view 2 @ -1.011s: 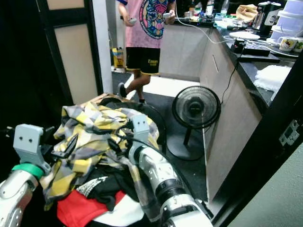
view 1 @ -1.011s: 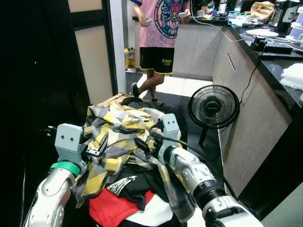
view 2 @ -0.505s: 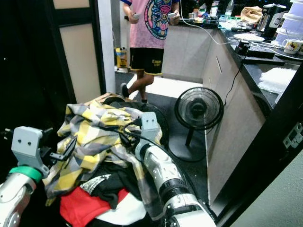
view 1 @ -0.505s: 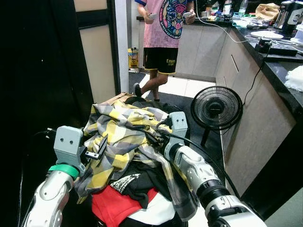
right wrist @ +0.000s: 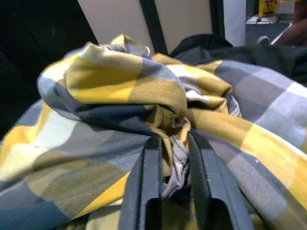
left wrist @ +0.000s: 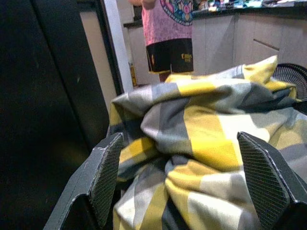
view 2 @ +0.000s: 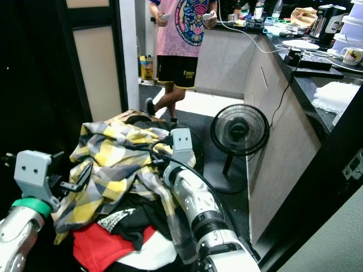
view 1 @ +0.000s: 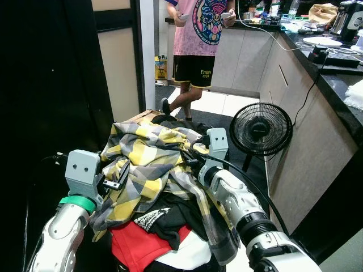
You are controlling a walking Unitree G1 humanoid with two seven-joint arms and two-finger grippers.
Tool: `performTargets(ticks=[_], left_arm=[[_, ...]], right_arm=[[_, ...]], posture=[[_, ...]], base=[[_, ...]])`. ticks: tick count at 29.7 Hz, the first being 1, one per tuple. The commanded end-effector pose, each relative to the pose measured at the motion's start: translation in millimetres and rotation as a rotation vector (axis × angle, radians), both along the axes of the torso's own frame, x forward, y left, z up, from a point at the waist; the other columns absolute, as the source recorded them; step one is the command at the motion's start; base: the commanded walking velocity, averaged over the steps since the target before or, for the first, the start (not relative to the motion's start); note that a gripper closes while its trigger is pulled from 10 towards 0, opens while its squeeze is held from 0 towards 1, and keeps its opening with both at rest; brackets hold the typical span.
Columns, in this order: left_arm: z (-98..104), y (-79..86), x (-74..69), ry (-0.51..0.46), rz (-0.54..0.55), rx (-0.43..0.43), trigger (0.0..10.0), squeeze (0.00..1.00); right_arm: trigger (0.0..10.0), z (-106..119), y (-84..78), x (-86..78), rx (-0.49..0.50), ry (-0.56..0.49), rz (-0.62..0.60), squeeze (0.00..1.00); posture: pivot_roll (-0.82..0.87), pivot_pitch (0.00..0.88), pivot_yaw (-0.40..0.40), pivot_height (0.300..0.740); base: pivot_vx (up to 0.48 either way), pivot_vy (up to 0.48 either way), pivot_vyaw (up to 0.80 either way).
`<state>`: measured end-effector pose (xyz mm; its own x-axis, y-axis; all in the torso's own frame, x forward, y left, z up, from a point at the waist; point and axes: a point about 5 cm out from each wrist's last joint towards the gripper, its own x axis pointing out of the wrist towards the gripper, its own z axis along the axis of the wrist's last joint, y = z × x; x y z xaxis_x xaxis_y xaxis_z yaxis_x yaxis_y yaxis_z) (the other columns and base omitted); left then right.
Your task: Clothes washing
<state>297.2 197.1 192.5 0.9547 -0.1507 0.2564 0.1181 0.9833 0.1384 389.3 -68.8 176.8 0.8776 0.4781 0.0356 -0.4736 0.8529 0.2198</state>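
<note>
Big heap of laundry sits right in front of the robot, topped by a crumpled yellow, grey and white plaid cotton shirt [view 1: 150,164], with a black printed garment [view 1: 164,218] and a red cloth [view 1: 142,246] under it at the near side. Far side of the room: long grey kitchen counter with dark top [view 1: 317,85] runs along the right, a person in a pink printed t-shirt and black shorts [view 1: 198,51] stands far centre, and a round black floor fan [view 1: 260,129] stands on the dark floor just right of the heap. Right gripper [right wrist: 170,158] is at the heap's centre-right with its 2 fingers nearly together, pinching a twisted fold of the plaid shirt. Left gripper [left wrist: 177,182] is at the heap's left edge, its 2 fingers spread wide with the shirt bulging between them, not clamped. Judged step: picking the plaid shirt off the pile, early in the wash job, nothing loaded. Next move likely needs the right arm to lift the pinched fold up and clear of the black garment, maybe with the left fingers clamping on the left side to share the weight so the cloth does not drag the rest along.
</note>
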Motion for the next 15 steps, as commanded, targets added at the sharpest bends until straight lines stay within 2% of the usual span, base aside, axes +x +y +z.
performTargets(ticks=[1,7,12,15], left_arm=[[-8,-1.5,2.1,0.038,-0.007,0.000,10.0,0.00],[-8,-5.5,6.9,0.037,0.002,-0.020,10.0,0.00],[-7,-8.6,10.4,0.036,0.009,-0.034,10.0,0.00],[-8,-8.1,10.8,0.038,0.013,-0.030,10.0,0.00]], right_arm=[[0.0,-3,-7.5,0.7,0.027,0.010,-0.043,0.00],[0.0,0,-16.4,2.7,0.065,-0.002,-0.070,0.00],[0.0,42,-16.0,6.2,0.140,-0.148,-0.004,0.00],[0.0,54,-16.5,6.6,0.157,-0.188,0.005,0.00]], posture=[[0.10,0.000,0.042,0.740],[0.11,0.000,0.046,0.740],[0.10,0.000,0.052,0.740],[0.10,0.000,0.052,0.740]], base=[[0.000,0.000,0.00],[0.000,0.000,0.00],[0.000,0.000,0.00],[0.000,0.000,0.00]])
